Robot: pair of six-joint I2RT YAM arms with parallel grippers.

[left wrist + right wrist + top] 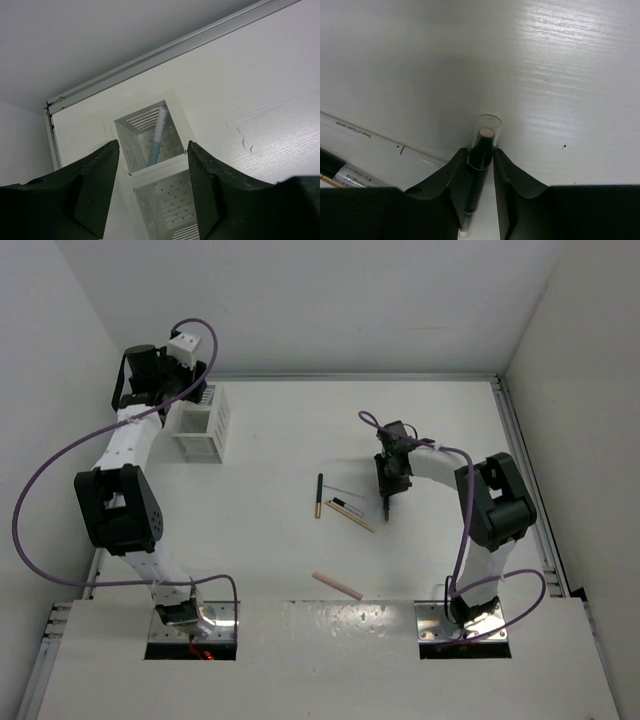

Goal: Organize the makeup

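My right gripper (391, 483) is shut on a black stick with a clear cap and pink tip (481, 150); in the right wrist view the jaws (480, 161) pinch its middle, just above the table. Left of it lie a black stick with a gold tip (319, 495), a tan stick (351, 517), a short black-and-white stick (346, 506) and a thin pale stick (365, 134). A pink stick (336, 585) lies nearer the front. My left gripper (153, 190) is open and empty above the white slotted rack (203, 422), where a white and light-blue stick (158, 135) stands in the far compartment.
The rack stands at the back left near the metal rail (170, 47) and the left wall. A second rack compartment (172, 207) sits directly between my left fingers. Walls close the table at the left, back and right.
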